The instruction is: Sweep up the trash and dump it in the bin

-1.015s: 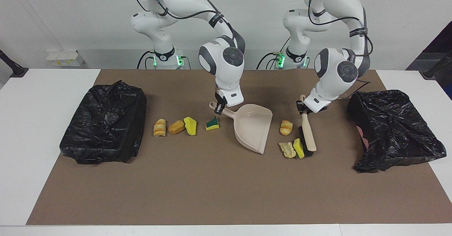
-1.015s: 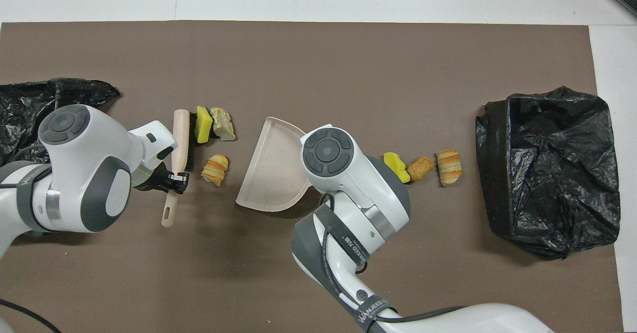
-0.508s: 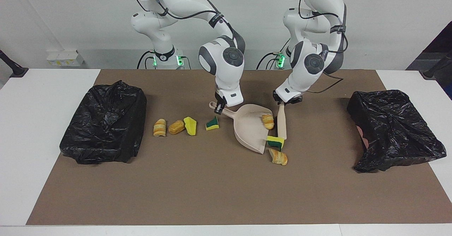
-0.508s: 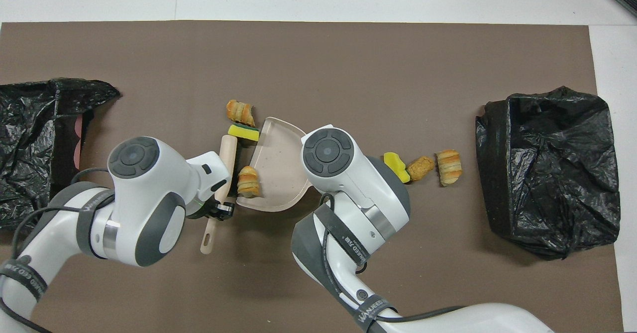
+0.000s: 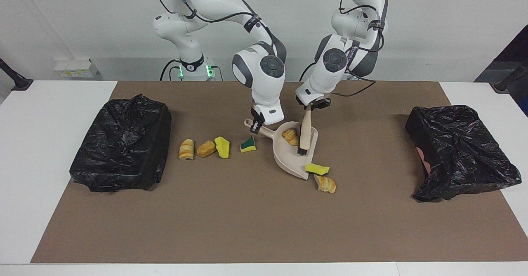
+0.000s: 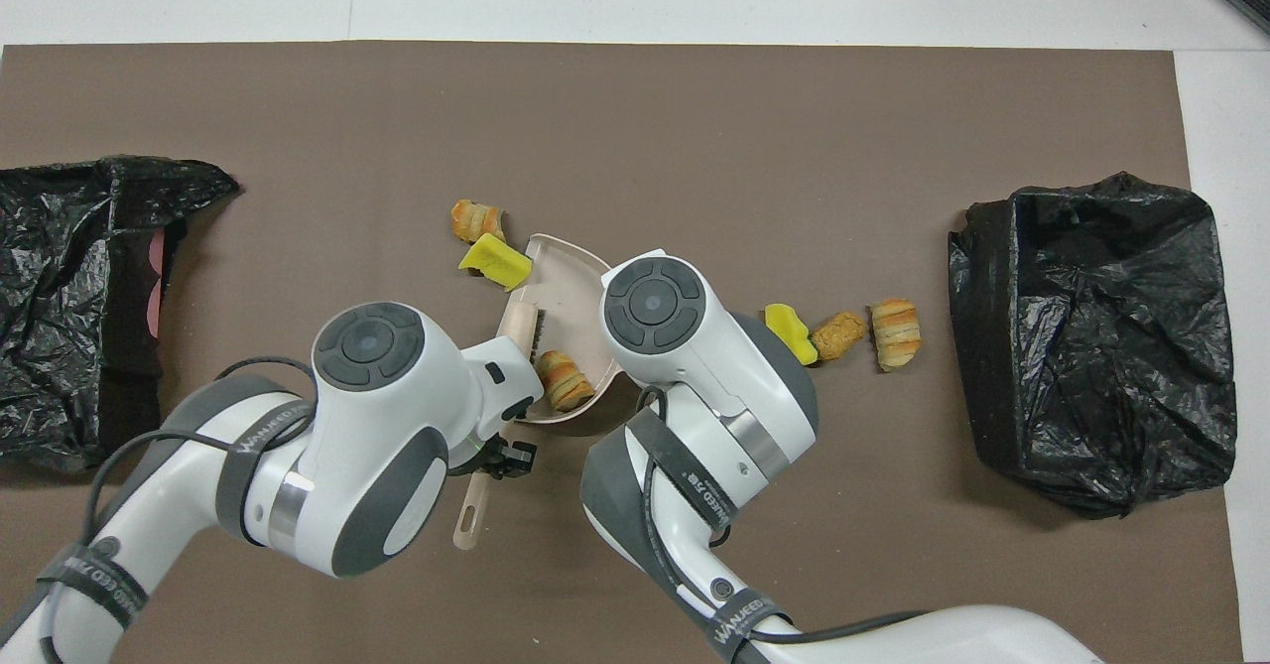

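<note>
Brush [image 5: 305,132] swept into dustpan [image 5: 293,154], centre frame; one bread lump [image 5: 290,137] now inside, two scraps apparently missed at lip. Left fingers [image 5: 310,106] clamped on brush, right fingers [image 5: 256,124] on dustpan handle.

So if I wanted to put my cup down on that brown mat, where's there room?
The mat's long strip farthest from the robots is bare, and so is the stretch between the dustpan and the bin at the left arm's end. It is crowded around the dustpan, brush and scraps.
</note>
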